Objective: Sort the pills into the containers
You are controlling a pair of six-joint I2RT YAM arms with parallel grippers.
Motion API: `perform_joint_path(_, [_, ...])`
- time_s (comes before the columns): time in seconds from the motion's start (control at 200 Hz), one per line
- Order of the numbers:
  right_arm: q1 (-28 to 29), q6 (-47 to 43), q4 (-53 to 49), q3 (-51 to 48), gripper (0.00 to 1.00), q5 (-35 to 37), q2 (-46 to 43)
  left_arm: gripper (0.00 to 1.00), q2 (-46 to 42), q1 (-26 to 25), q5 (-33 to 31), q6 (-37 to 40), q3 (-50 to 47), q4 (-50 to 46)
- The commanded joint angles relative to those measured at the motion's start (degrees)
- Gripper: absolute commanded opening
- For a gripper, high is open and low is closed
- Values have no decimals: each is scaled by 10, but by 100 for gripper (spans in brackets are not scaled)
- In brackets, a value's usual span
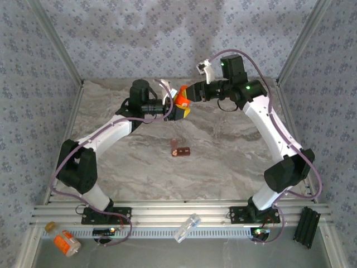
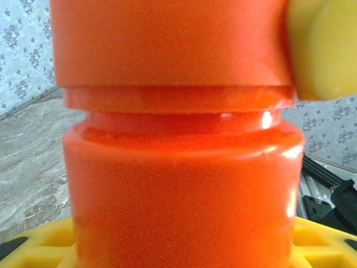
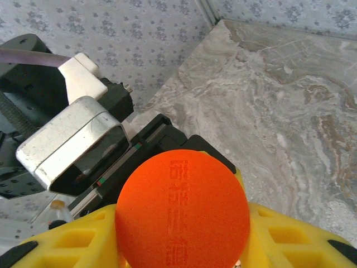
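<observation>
The left jaws, half open, clamp the orange bottle (image 2: 184, 206); the right jaws look closed round its cap (image 3: 182, 212). The pill box (image 1: 181, 150) lies on the bench (image 1: 234, 162) at six o'clock from the bottle. I'd twist the cap squarely, bottle held firm

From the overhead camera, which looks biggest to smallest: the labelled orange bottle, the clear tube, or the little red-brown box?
1. labelled orange bottle: largest.
2. clear tube: similar length, slimmer.
3. red-brown box: smallest, but it lies farther from the camera, so that is unsure.
</observation>
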Motion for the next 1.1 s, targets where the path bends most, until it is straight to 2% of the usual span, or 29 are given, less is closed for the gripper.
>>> perform_joint_path(0.0, [24,45,16,-38,41,47,-10,0,-7,-13,-32,19,19,29])
perform_joint_path(0.31, [63,178,49,-75,40,192,-4,0,-20,-54,-170,55,2,50])
perform_joint_path(0.475, [68,195,56,-67,43,194,1,0,-16,-61,-186,53,0,55])
perform_joint_path(0.665, [49,186,53,-62,53,183,-13,0,-14,-59,-196,42,-9,69])
perform_joint_path(0.715, [40,185,54,-65,58,175,-23,0,-13,-55,-196,38,-10,73])
perform_joint_path(0.919, [-15,175,95,-114,87,98,-88,0,-8,-30,-167,7,-12,98])
perform_joint_path(1.094, [-68,128,135,-149,93,-17,-140,0,-8,-23,-133,6,-7,94])
